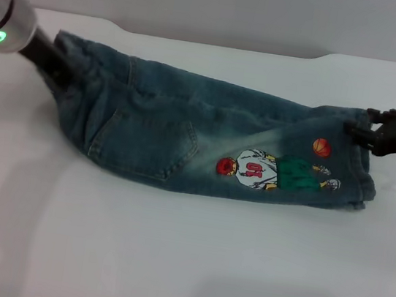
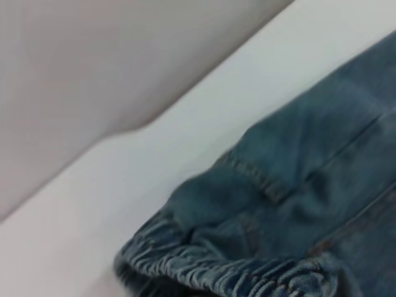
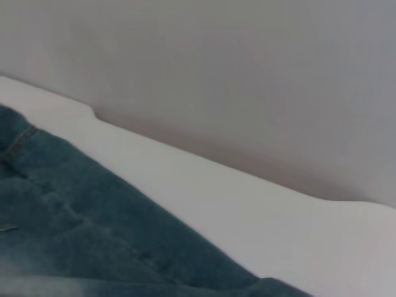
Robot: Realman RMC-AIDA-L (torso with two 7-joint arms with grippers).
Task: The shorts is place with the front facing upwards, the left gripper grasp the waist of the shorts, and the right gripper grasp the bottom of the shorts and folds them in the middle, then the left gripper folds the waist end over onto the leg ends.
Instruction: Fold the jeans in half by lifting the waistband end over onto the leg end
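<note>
Head view: left tool (image 1: 63, 70) and right tool (image 1: 359, 133) touch shorts (image 1: 207, 139); grip unclear.

The blue-green washed denim shorts (image 1: 207, 139) are lying folded lengthwise across the white table (image 1: 167, 262), stretching from nine o'clock to three o'clock. The puckered elastic waist (image 1: 68, 75) is sitting at nine o'clock, with the slim black left gripper (image 1: 60, 70) on it. The flat stitched hems (image 1: 361, 168) are lying at three o'clock, touching the blocky black right gripper (image 1: 359, 132).
</note>
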